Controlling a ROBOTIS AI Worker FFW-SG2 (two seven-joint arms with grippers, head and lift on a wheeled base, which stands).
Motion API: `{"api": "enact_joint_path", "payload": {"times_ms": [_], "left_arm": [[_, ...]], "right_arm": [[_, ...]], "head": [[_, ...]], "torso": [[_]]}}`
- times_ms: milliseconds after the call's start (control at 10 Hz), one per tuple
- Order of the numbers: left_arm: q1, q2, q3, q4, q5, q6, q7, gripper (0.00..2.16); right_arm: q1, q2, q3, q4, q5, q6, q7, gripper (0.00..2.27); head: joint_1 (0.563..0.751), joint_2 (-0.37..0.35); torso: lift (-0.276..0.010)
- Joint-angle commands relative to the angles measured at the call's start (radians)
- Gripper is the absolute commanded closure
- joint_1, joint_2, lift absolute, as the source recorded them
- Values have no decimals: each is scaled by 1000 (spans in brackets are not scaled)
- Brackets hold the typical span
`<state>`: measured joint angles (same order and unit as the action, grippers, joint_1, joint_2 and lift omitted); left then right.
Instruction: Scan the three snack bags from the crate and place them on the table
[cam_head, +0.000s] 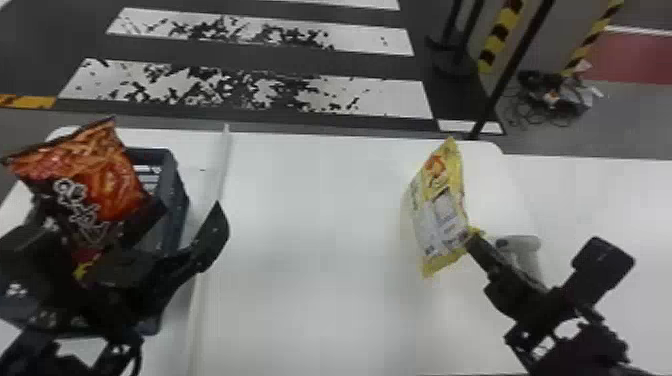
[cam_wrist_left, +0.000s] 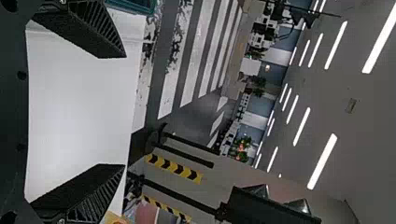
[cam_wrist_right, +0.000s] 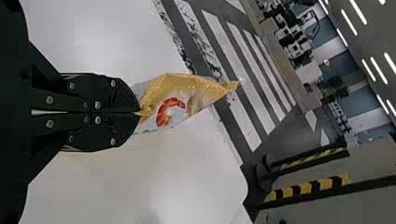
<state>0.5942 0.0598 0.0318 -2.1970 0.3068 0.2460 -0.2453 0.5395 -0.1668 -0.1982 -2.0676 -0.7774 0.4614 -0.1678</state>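
Evidently, the dark crate serves as the supply, set beneath and beyond the left gripper; in it the orange snack bag leans up past the rim, its lower end hidden behind that gripper. The left gripper's fingers are spread wide with nothing between them, probably waiting for a later bag. Farther right, the right gripper pinches the yellow snack bag by one edge, above the worktop, likely to leave its printed face free for reading. Just beside that gripper is a pale scanner, presumably kept close for this.
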Motion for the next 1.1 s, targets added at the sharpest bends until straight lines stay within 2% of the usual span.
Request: {"api": "enact_joint_path", "payload": {"times_ms": [0,200,300,600,700,800,900,1000], "left_arm": [[-2,-2,-13,2,-11,-4,5,29],[-10,-2,-23,14,-11,-7,6,29],[-11,-2,-27,17,-11,-17,6,29],[-10,-2,-33,25,-11,-29,6,29],[-8,0,-35,26,-11,-32,5,29],[-7,0,-35,29,-11,-38,5,29],[-7,0,-33,31,-11,-47,5,29],[-5,0,-33,31,-11,-56,3,29]], "right_arm": [[23,16,-35,34,-33,-2,-62,2243],[45,18,-36,18,-29,35,-108,2243],[59,18,-30,3,-28,56,-116,2243],[36,20,26,17,44,112,-116,2240],[25,27,28,29,58,127,-125,2138],[27,32,40,26,87,127,-167,1285],[34,32,53,11,116,124,-208,90],[39,30,51,-5,124,127,-229,-2]], "head": [[695,-159],[695,-233],[695,-244],[695,-221],[695,-208],[695,-207],[695,-211],[695,-221]], "torso": [[-62],[-62],[-62],[-62],[-62],[-62],[-62],[-62]]}}
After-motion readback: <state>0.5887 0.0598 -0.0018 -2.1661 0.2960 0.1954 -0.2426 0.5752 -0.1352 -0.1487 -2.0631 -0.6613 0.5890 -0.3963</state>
